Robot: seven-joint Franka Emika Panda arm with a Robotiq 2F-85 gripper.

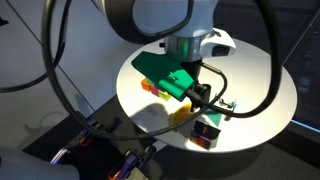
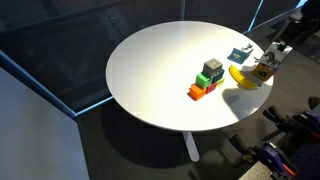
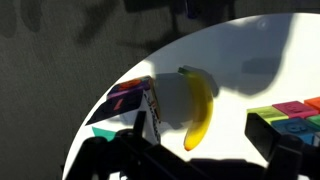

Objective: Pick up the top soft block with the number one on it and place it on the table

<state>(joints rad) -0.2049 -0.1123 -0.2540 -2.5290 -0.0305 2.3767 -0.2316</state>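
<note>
The gripper (image 2: 276, 52) hangs at the rim of the table (image 2: 150, 70), its fingers (image 3: 112, 160) spread wide apart. The white top is open toward the opposite edge. The dark red block sits near that rim, beside the banana (image 2: 240, 78) and apart from the stack (image 2: 207, 80).

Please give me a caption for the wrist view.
Banana on the white table between a lone block and a block cluster.

A curved yellow banana (image 3: 200, 105) lay on the round white table (image 2: 150, 70), between a stack of coloured soft blocks (image 2: 206, 80) and a dark red soft cube (image 1: 206, 134) near the table's edge.
</note>
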